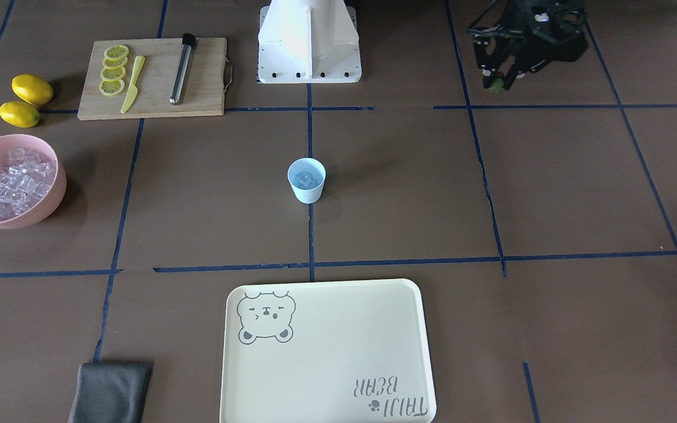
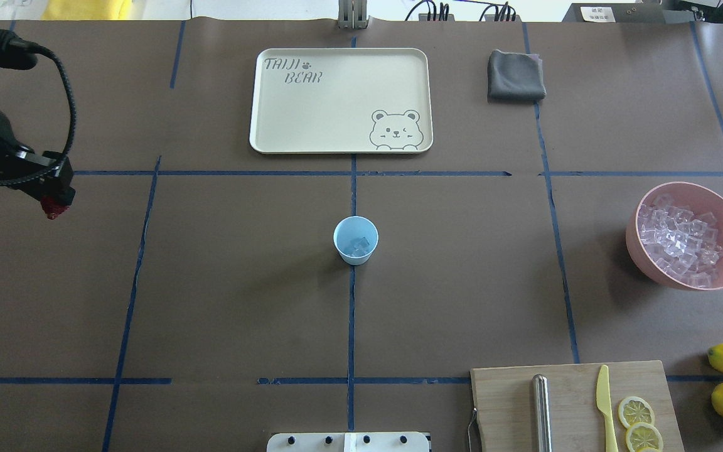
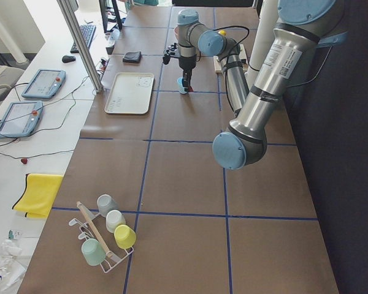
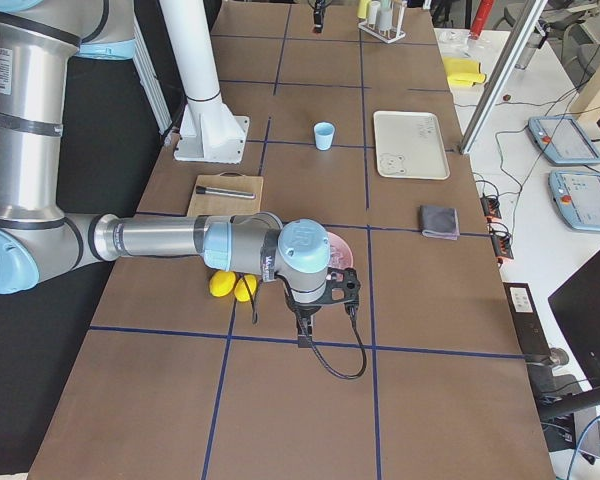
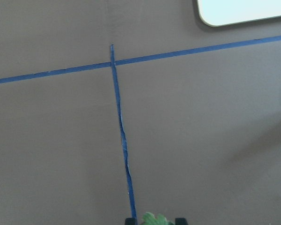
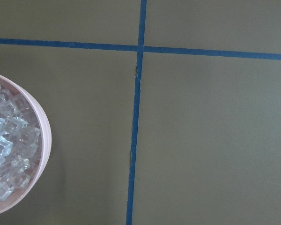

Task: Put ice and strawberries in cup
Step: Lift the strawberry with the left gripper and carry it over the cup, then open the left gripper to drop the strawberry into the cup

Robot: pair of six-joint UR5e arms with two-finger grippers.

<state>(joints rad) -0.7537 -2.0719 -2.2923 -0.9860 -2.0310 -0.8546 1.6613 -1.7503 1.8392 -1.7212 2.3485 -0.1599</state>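
**Strawberry held well left of the cup**

Your strawberry [image 2: 54,209] hung over the left part of the surface [image 2: 211,301], pinched between the closed fingers of the left tool [image 2: 57,201]. The cup [image 2: 356,240] stood upright at the centre, well apart to that tool's right, with ice [image 2: 359,246] inside. You would likely need a sideways carry rightward. The right tool [image 4: 306,322] showed only side-on, near the pink bowl [image 2: 641,254]; you could not tell how far open it was.
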